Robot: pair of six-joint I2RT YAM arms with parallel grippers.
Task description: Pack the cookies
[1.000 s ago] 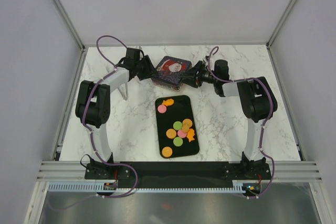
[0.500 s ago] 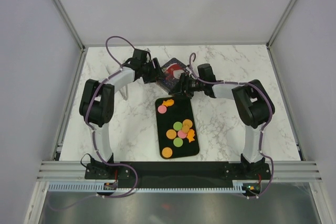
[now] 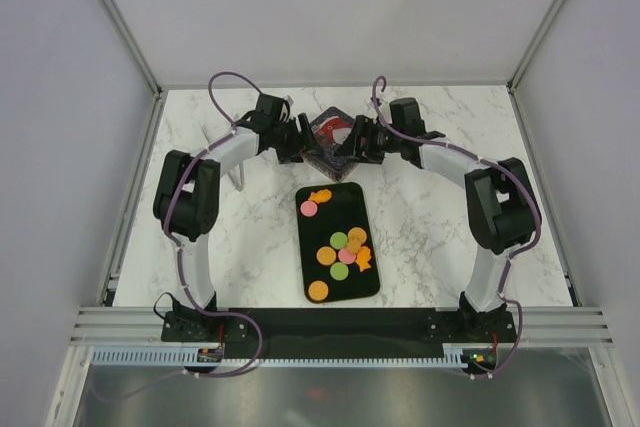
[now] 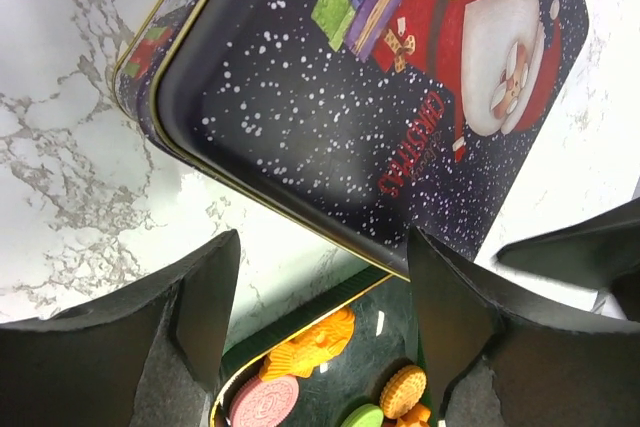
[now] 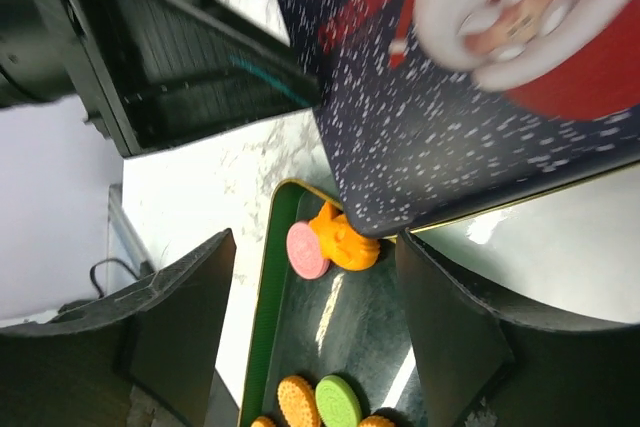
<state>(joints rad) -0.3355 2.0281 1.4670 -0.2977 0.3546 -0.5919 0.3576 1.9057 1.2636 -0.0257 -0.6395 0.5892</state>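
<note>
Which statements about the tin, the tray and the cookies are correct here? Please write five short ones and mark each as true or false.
1. The cookies lie on a dark tray. True.
2. The lid of the Christmas tin shows a Santa figure. True.
3. The Christmas tin stands nearer to the robot than the tray. False: it stands beyond the tray's far end.
4. The left gripper is shut on a pink cookie. False: it is open, with nothing between its fingers.
5. The right gripper is open. True.
</note>
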